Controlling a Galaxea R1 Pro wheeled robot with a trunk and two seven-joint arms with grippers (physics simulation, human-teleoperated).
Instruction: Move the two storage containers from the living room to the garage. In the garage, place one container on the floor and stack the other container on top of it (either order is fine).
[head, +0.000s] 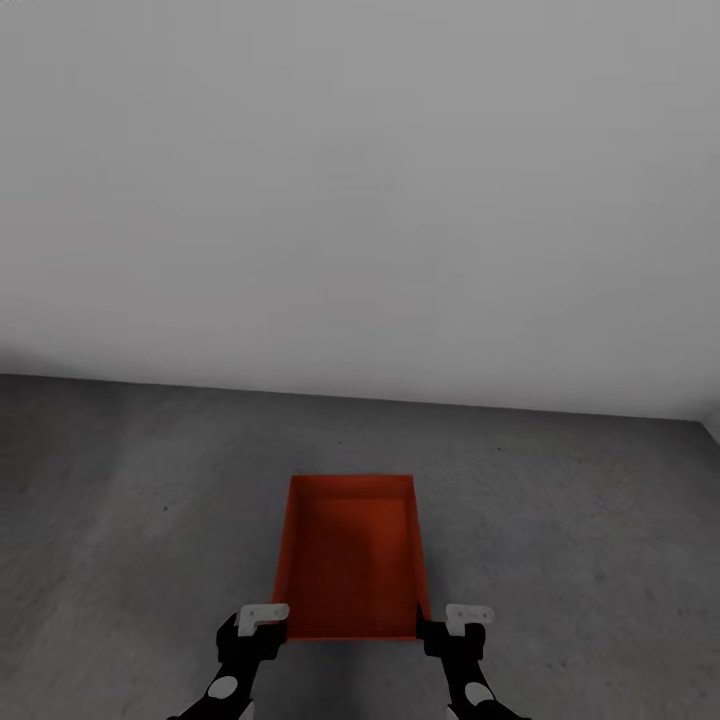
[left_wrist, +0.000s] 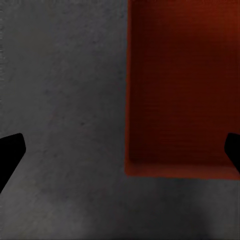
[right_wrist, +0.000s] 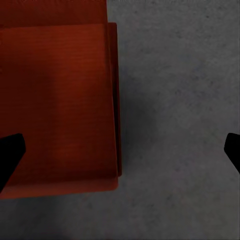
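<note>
An orange-red storage container sits open side up on another container on the dark grey garage floor, straight ahead of me. My left gripper hovers open at its near left corner, and my right gripper hovers open at its near right corner. In the left wrist view the container lies under the right fingertip of the left gripper. In the right wrist view the container reaches under the right gripper. A second red edge runs along its wall; it belongs to the other container below.
A bare pale grey wall stands a short way behind the container. Mottled concrete floor extends to the left and right of it. A wall corner shows at the far right.
</note>
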